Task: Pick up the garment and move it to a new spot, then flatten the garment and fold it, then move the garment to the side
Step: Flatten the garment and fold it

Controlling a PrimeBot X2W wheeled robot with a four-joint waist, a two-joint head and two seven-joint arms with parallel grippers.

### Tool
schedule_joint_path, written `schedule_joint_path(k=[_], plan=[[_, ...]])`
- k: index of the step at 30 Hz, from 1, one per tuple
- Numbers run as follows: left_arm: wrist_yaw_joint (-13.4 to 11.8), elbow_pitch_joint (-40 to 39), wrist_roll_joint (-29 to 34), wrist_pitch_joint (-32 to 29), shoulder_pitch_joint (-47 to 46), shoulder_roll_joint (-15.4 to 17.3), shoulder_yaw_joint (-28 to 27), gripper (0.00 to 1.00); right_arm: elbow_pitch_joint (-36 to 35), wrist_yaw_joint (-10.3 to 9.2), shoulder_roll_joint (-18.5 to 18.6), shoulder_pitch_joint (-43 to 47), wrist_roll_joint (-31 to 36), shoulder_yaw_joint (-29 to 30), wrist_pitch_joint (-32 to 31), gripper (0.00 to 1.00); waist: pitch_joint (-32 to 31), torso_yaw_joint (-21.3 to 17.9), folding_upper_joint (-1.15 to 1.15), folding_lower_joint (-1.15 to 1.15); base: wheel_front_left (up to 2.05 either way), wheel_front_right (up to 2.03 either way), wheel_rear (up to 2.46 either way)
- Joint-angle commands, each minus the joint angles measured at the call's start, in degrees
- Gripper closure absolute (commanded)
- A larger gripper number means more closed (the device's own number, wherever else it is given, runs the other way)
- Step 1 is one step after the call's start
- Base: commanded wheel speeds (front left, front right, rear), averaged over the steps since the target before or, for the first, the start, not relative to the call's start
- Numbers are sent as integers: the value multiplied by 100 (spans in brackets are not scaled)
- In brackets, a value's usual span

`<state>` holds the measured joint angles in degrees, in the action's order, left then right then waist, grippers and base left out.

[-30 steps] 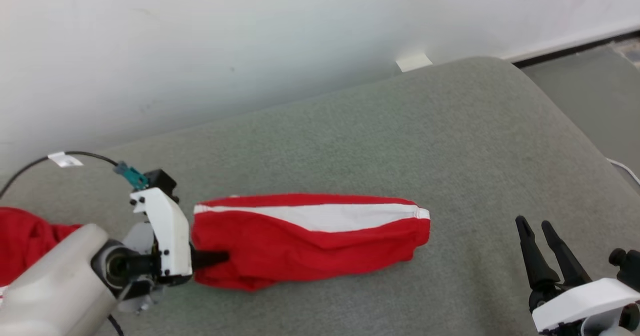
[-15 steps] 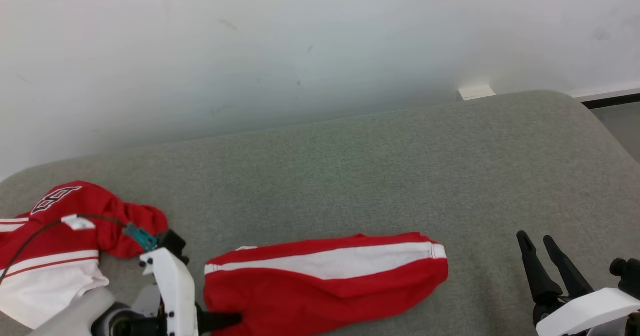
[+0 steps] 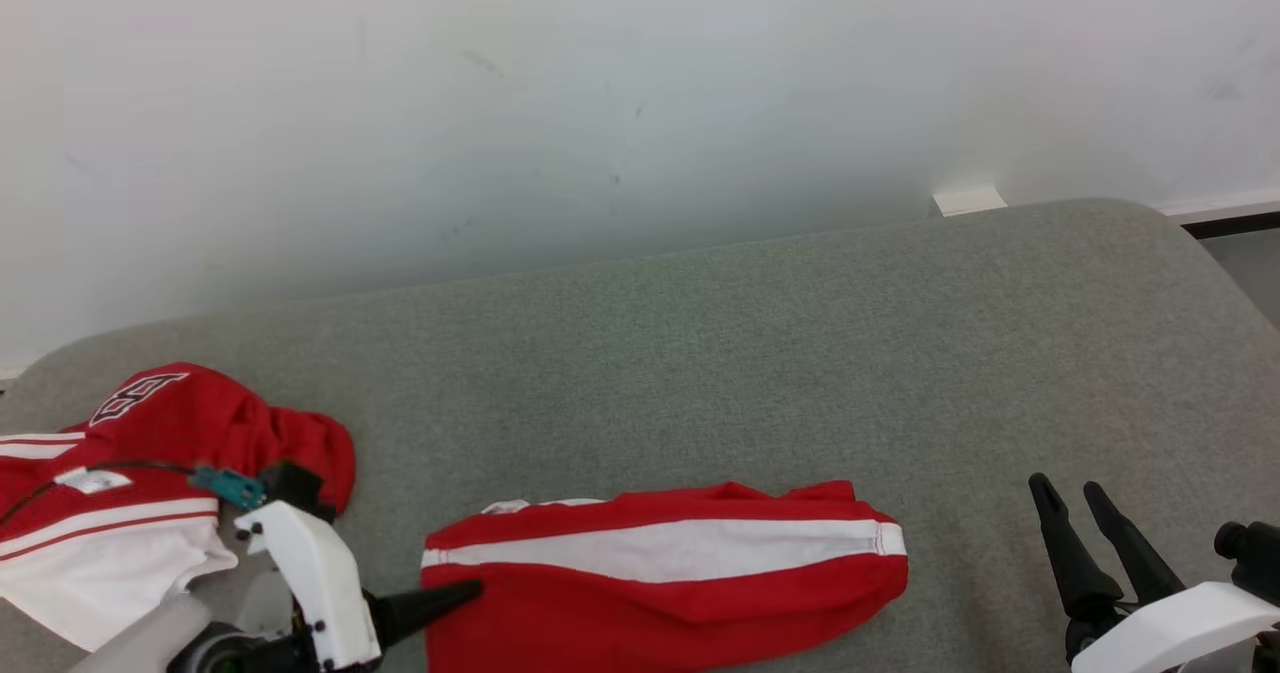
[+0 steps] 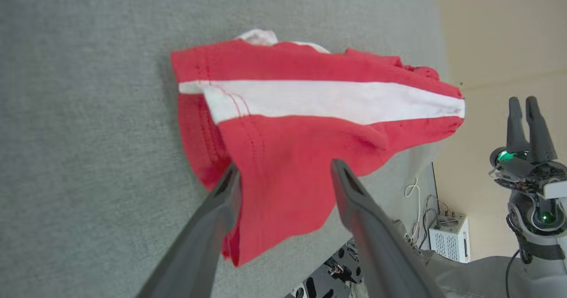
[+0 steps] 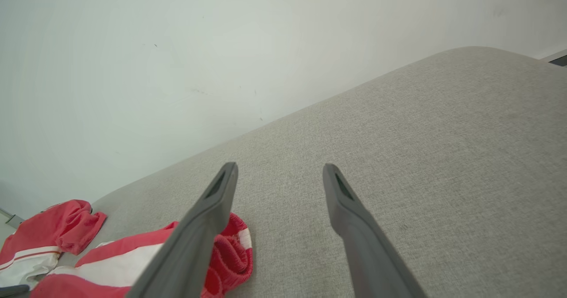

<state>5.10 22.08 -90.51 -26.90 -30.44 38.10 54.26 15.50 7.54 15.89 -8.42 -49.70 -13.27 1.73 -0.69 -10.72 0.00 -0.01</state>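
Two garments: folded garment [image 3: 665, 578], crumpled garment [image 3: 200, 423]; two pincers: left pincer [image 4: 284, 166] wide; right pincer [image 3: 1066, 484] wide.

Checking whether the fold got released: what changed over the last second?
The left hand let go of the folded garment; its fingers now stand apart. The head camera shifted too. The right hand stayed open, clear of the cloth, which lies on the grey cushion.

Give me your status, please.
Left gripper open at edge of folded red white-striped garment. Right gripper open, clear. Crumpled red-and-white jersey apart, left.
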Motion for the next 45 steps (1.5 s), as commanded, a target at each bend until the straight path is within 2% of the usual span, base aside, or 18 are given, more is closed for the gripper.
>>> schedule_joint_path(k=[1,2,3,4,5,7,10,13,16,19,21,24,28,32,38,45], plan=[[35,-32,52,87,-32,67,-50,0,-24,-10,-10,98,34,29,-10,0,-10,15,0,1,0,0,0],[47,-95,110,228,-50,112,-108,0,-43,-10,-18,112,53,46,-15,0,-17,29,0,1,0,0,0],[71,-269,376,626,-126,277,-223,0,-101,-10,-17,163,116,67,-32,0,-26,62,0,1,0,0,0],[67,-365,482,888,-133,331,-316,0,-130,-10,-18,193,140,83,-27,0,-31,84,0,1,0,0,0],[67,-365,482,888,-133,331,-316,0,-130,-10,-18,193,140,83,-27,0,-31,84,0,1,0,0,0],[-4,-558,787,1530,-123,412,-487,0,-187,-10,-8,218,200,111,11,0,-43,127,0,1,0,0,0],[-273,-880,1343,2442,39,531,-642,0,-334,-10,-61,284,139,138,67,0,-57,207,0,1,0,0,0],[-776,-1161,1945,3341,229,611,-732,0,-447,-10,-15,335,235,192,218,0,-74,294,0,1,0,0,0],[-1325,-1412,2268,4039,588,488,-949,0,-532,-10,6,393,437,242,424,0,-86,385,0,1,0,0,0],[-1728,-1706,2596,4203,944,281,-1377,0,-572,-10,-23,456,764,352,649,0,-77,495,0,1,0,0,0],[-1903,-1978,3378,4208,1119,104,-1860,0,-665,-10,-68,497,990,473,858,0,-45,584,0,1,0,0,0],[-2025,-2278,4268,4199,1755,-395,-2640,0,-825,-10,-121,594,1349,587,1055,0,-26,620,0,1,0,0,0],[-2038,-2547,5364,4202,2437,-1021,-3398,0,-1042,-10,-261,767,1708,739,1218,0,-13,632,0,1,0,0,0],[-1900,-2710,6224,4203,2960,-1722,-4056,0,-1074,-10,-384,1045,1999,906,1300,0,5,659,0,1,0,0,0],[-1281,-2627,6955,4203,3435,-2625,-4739,0,-893,-10,-512,1240,2271,871,1342,0,25,646,0,1,0,0,0],[-548,-2387,7436,4204,3303,-3146,-5216,0,-669,-10,-401,1024,2206,637,1261,0,7,657,0,1,0,0,0]])
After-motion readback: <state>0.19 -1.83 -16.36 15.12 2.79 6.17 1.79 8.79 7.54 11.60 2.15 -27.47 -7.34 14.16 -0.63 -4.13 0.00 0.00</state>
